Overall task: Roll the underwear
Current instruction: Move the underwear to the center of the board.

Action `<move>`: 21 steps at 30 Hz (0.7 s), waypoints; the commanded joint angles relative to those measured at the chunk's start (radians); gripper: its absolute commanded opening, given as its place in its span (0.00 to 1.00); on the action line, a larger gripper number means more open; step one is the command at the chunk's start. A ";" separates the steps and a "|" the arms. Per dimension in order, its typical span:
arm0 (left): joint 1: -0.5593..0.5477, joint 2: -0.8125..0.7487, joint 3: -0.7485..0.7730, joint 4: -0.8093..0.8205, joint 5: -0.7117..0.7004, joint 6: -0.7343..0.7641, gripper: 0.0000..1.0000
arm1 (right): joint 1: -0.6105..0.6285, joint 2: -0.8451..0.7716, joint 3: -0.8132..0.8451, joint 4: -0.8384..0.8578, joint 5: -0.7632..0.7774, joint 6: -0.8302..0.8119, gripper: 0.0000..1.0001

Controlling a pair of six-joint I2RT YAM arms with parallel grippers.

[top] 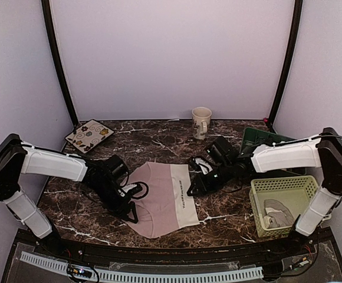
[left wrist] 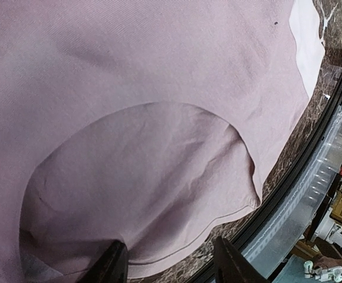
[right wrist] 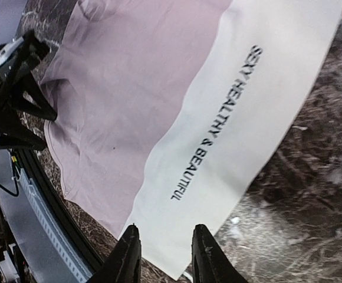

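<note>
The dusty pink underwear (top: 159,203) lies spread flat on the marble table, its cream waistband (top: 184,197) with black lettering on the right. My left gripper (top: 133,201) sits low at the garment's left edge. In the left wrist view this gripper (left wrist: 171,266) is open, with the pink hem (left wrist: 177,236) lying between its fingers but not pinched. My right gripper (top: 196,184) hovers at the waistband's right edge. In the right wrist view it (right wrist: 164,259) is open just above the near corner of the waistband (right wrist: 230,135).
A beige mug (top: 201,121) stands at the back centre and a patterned tile (top: 89,135) at the back left. A pale green basket (top: 305,187) holding grey cloth (top: 277,212) sits at the right, with a dark green tray (top: 258,139) behind it. The table's front edge (left wrist: 289,177) runs close to the hem.
</note>
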 commanded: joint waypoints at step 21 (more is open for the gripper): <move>-0.035 -0.030 -0.046 -0.031 0.082 0.010 0.52 | 0.158 0.075 -0.109 0.032 -0.086 0.019 0.26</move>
